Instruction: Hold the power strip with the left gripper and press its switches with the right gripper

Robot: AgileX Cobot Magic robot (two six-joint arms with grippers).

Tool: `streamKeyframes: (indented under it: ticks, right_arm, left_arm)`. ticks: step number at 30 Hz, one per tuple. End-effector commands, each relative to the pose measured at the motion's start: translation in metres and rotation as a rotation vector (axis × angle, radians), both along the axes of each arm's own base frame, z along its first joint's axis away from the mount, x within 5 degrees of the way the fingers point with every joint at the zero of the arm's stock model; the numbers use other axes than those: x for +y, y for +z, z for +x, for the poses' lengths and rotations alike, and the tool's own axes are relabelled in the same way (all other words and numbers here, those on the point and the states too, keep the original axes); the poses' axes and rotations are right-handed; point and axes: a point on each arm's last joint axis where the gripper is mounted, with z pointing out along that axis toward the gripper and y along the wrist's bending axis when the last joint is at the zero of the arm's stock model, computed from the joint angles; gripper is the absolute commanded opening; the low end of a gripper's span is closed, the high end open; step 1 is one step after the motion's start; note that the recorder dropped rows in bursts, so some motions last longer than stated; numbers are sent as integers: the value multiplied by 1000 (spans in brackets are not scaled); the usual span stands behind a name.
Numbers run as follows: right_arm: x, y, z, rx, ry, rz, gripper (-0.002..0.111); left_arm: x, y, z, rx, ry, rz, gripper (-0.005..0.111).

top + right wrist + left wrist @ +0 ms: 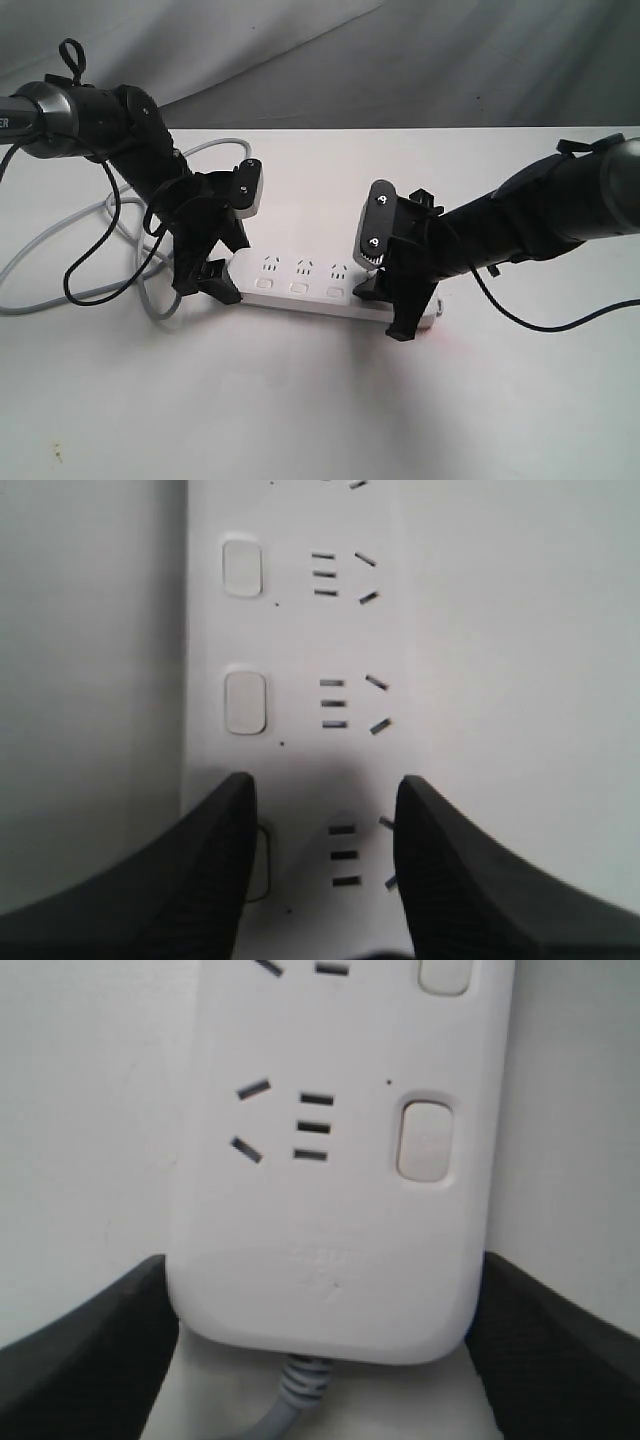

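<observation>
Left wrist view: the left gripper (322, 1300) pinches the cord end of the power strip (340, 1210), one finger on each long side. It lies flat on the white table (300, 400). The right gripper (325, 820) hangs over its far end, fingers (200, 870) slightly spread, one tip hiding part of one of the switches (262, 865).

Bright, even light; soft wrist-view blur.

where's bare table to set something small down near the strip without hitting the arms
Widest free patch: table on the camera side of the power strip, past both claws. A smaller one lies behind it, between left claw and right claw. Crowded on the left, where the grey cord loops.
</observation>
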Motion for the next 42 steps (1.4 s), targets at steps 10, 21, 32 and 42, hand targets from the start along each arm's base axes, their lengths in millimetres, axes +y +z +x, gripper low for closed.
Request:
streamKeyframes:
  ticks: [10,21,32,42]
  right_arm:
    - [-5,46,-6,-123,4,1,43]
    - [-26,40,-20,-73,-69,0,43]
    - [-29,22,-18,-54,-73,-48,43]
    - [-30,13,-16,-40,-80,-65,43]
  left_arm:
    - [-1,2,0,7,3,-8,51]
    - [-1,2,0,7,3,-8,51]
    - [-1,2,0,7,3,-8,51]
    - [-1,2,0,7,3,-8,51]
